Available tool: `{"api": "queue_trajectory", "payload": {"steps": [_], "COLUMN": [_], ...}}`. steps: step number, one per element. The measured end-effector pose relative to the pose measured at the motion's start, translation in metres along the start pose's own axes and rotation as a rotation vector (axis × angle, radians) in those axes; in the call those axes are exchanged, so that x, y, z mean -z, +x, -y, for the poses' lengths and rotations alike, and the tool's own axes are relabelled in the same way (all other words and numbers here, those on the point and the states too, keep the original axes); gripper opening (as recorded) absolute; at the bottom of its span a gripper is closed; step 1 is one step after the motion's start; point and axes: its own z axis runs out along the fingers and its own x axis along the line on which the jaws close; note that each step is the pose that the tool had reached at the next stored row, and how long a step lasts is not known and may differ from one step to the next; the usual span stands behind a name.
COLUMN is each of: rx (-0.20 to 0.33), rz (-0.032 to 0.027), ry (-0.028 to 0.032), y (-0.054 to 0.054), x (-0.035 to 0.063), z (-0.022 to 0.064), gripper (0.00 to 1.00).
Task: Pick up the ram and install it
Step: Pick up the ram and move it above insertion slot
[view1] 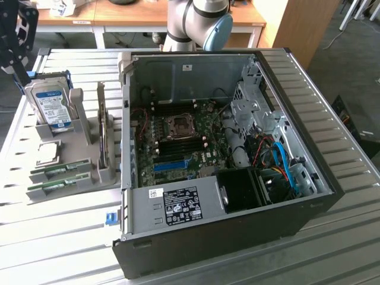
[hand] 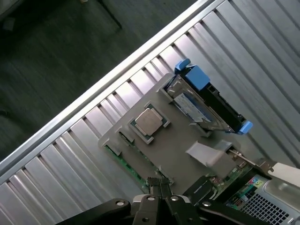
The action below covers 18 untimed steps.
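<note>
Two ram sticks (view1: 59, 171) lie side by side, green with pale labels, in the front slots of a grey holder (view1: 77, 155) on the exterior view's left. In the wrist view one ram stick (hand: 124, 164) shows as a green strip along the holder's (hand: 178, 145) edge. My gripper (view1: 22, 68) hangs high above the holder's far corner, apart from everything. Its black fingers (hand: 159, 186) are pressed together, shut, with nothing between them. The open computer case (view1: 196, 249) lies beside the holder, its motherboard (view1: 178, 145) facing up.
The holder also carries an upright hard drive (view1: 52, 105) with a blue-white label, a square silver processor chip (view1: 47, 153) and an upright card (view1: 105, 136). The ribbed metal table (view1: 59, 237) ends just beyond the holder, with dark floor (hand: 56, 56) past its edge.
</note>
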Motion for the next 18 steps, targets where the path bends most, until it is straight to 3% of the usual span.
{"api": "queue_trajectory", "payload": {"steps": [18], "rx": [0.304], "rz": [-0.0137], "ry": [-0.0071], "y": [0.0], "x": [0.0], "z": [0.0001], "gripper": [0.11]}}
